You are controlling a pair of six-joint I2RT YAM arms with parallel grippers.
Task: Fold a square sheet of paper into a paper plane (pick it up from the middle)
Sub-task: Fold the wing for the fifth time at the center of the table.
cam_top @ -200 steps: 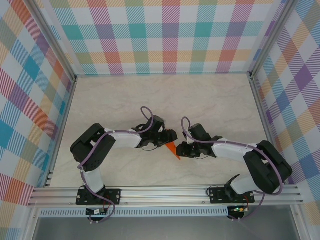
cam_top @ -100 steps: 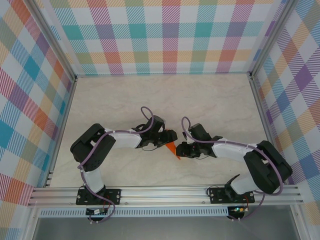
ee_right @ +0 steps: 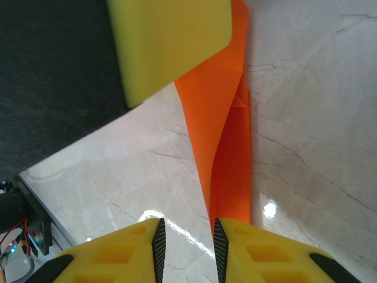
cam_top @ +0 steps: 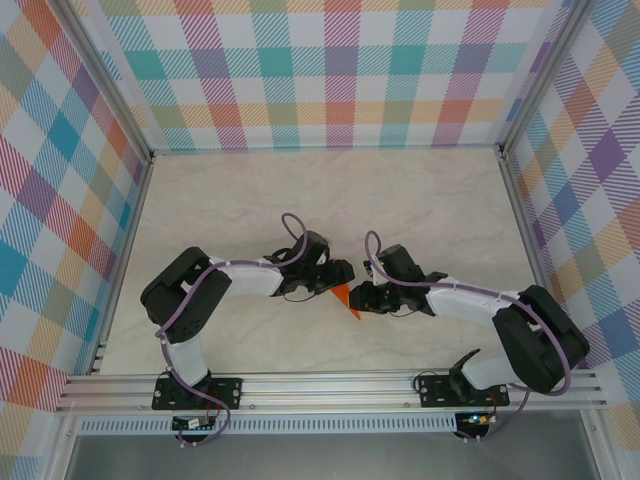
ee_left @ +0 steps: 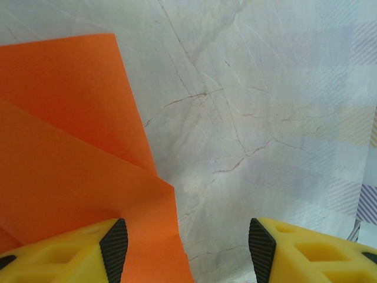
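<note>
The right gripper (ee_right: 187, 242) has yellow two-finger jaws parted by a narrow slit and clasps nothing. It sits at the near tip of the folded bright orange sheet of paper (ee_right: 227, 147). The paper is a narrow pointed wedge lying on the pale marble-patterned table (cam_top: 330, 200). It runs lengthwise straight away from that gripper, its tip just at the mouth of the slit. At the paper's far, wider end is the left gripper (ee_left: 187, 244), jaws spread wide and gripping nothing. One finger (ee_left: 88, 250) overlaps the paper's edge; contact is unclear. The right arm looks better placed to pinch along the crease.
</note>
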